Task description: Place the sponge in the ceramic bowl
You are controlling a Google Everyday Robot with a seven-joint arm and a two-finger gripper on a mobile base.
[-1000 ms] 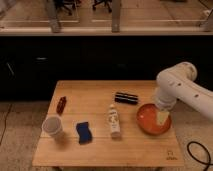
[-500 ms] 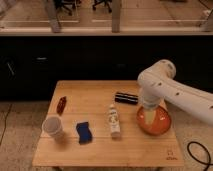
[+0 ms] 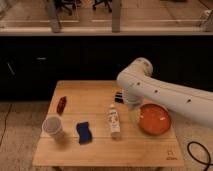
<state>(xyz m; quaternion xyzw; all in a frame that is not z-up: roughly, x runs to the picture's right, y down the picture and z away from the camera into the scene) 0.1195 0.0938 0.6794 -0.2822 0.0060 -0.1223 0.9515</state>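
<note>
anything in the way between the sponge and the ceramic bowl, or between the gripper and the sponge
Yes. The white bottle lies between the sponge and the ceramic bowl. The gripper hangs by the bowl's left edge, right of the bottle, so the bottle also separates it from the sponge. Passing above should clear it.

The gripper (image 3: 134, 115) is a pale blur right of centre. The arm (image 3: 165, 95), cut by the right edge, half-hides the black case (image 3: 118, 97).

single high front view down onto the table (image 3: 102, 152)
</note>
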